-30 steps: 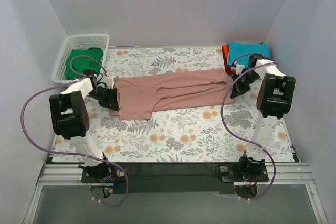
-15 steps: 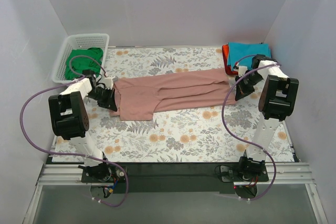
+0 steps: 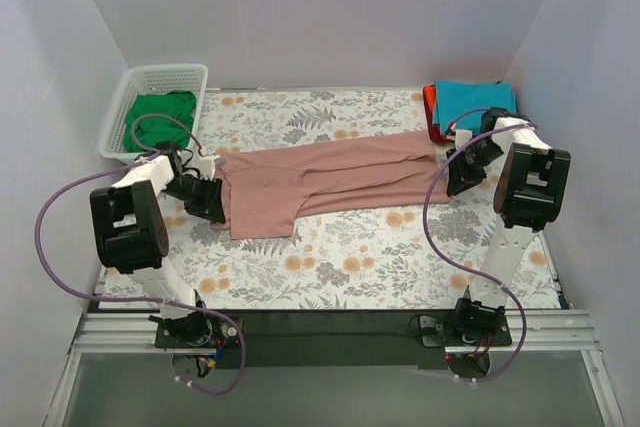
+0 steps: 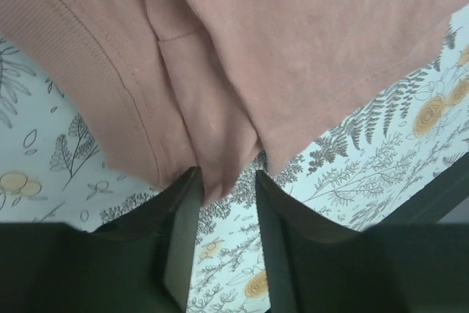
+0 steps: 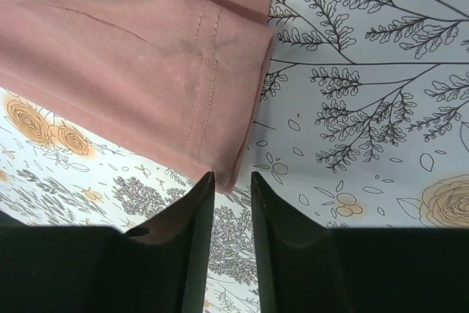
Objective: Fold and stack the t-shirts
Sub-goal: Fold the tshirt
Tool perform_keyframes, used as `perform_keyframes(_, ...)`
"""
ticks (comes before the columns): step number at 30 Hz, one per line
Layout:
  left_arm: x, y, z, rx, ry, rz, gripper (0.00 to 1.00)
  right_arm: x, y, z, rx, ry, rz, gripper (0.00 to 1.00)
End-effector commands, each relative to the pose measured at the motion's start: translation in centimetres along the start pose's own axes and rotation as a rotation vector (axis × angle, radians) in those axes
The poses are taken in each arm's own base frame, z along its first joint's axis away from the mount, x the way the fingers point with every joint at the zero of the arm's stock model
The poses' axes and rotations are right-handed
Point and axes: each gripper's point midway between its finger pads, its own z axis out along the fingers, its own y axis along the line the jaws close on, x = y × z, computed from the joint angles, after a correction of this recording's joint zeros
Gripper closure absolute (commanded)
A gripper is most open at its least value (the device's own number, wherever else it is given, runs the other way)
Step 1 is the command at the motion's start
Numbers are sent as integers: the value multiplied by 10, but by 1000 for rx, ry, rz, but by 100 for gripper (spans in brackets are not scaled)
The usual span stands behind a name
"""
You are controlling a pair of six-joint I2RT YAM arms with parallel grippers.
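A dusty-pink t-shirt [image 3: 320, 175] lies folded into a long band across the floral table cloth [image 3: 350, 257]. My left gripper [image 3: 218, 201] sits low at its left end. In the left wrist view the pink t-shirt [image 4: 293, 56] pokes a fold between the tips of the open left gripper [image 4: 223, 177]. My right gripper [image 3: 455, 179] is at the right end. In the right wrist view the pink t-shirt [image 5: 132, 56] has its hemmed corner at the tips of the open right gripper [image 5: 231, 179]. A teal t-shirt [image 3: 475, 99] lies on a red-orange one [image 3: 430, 107] at the back right.
A white mesh basket [image 3: 165, 69] at the back left holds a crumpled green t-shirt [image 3: 160, 112]. White walls close in the left, back and right sides. The arm bases stand on a black rail along the near edge.
The right gripper has shifted a little to the right and toward the near edge, and the shirt's right end has moved with it. The left gripper has shifted slightly toward the near edge, and the shirt's left end has moved with it.
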Motion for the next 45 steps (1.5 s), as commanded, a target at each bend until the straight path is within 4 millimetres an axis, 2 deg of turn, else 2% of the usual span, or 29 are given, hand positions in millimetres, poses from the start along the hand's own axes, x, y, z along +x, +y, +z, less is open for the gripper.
perform_keyframes(1, -25, -20, -39, -16, -141, 106, 64, -21, 11, -39, 19, -102, -56, 66)
perform_keyframes(3, -23, -29, -47, -19, -163, 136, 58, -29, 21, -51, 11, -149, -84, 64)
perform_keyframes(5, -15, -29, -46, -30, -142, 143, 58, -32, 28, -56, 12, -163, -109, 65)
perform_keyframes(6, -5, -30, -41, -27, -118, 133, 58, -34, 39, -54, 0, -160, -134, 66)
perform_keyframes(8, 1, -27, -35, -40, -109, 123, 58, -36, 49, -47, -10, -145, -158, 69)
perform_keyframes(11, -5, -13, -23, -72, -128, 93, 59, -45, 67, -27, -28, -115, -193, 77)
perform_keyframes(13, -12, -7, -20, -71, -129, 70, 63, -47, 67, -14, -32, -97, -191, 79)
perform_keyframes(14, -12, -3, -11, -51, -107, 41, 64, -49, 69, -9, -27, -89, -196, 80)
perform_keyframes(17, -13, 7, -1, -49, -82, 6, 69, -47, 58, 7, 3, -59, -189, 81)
perform_keyframes(21, 7, 18, 10, -78, -9, -6, 78, -32, 42, 25, 52, -12, -184, 81)
perform_keyframes(25, 31, 17, 17, -87, 45, -6, 82, -2, 37, 40, 70, 45, -186, 80)
perform_keyframes(28, 43, 14, 20, -88, 56, -7, 83, 7, 36, 38, 86, 53, -201, 79)
perform_keyframes(30, 50, 9, 19, -77, 70, -12, 83, 24, 39, 39, 82, 79, -202, 78)
perform_keyframes(32, 55, 3, 17, -67, 73, -9, 85, 24, 39, 28, 113, 61, -227, 75)
perform_keyframes(34, 48, -2, 9, -63, 41, -5, 82, 8, 39, 11, 151, 11, -244, 71)
perform_keyframes(36, 19, -14, -13, -60, -58, 33, 73, -22, 52, -15, 147, -95, -256, 66)
perform_keyframes(37, 7, -24, -27, -46, -102, 35, 67, -42, 77, -31, 121, -157, -302, 65)
perform_keyframes(38, -1, -30, -33, -23, -129, 41, 64, -60, 94, -51, 103, -233, -333, 61)
perform_keyframes(39, -10, -41, -46, -5, -157, 59, 57, -73, 130, -67, 28, -308, -367, 55)
perform_keyframes(40, -12, -45, -48, 15, -166, 64, 56, -77, 144, -72, -2, -334, -383, 51)
perform_keyframes(41, -6, -53, -50, 42, -144, 69, 53, -76, 179, -67, -84, -339, -423, 48)
perform_keyframes(42, -1, -55, -49, 48, -136, 82, 52, -75, 196, -63, -140, -344, -428, 46)
perform_keyframes(45, 28, -63, -34, 74, -84, 111, 51, -70, 264, -31, -263, -323, -515, 44)
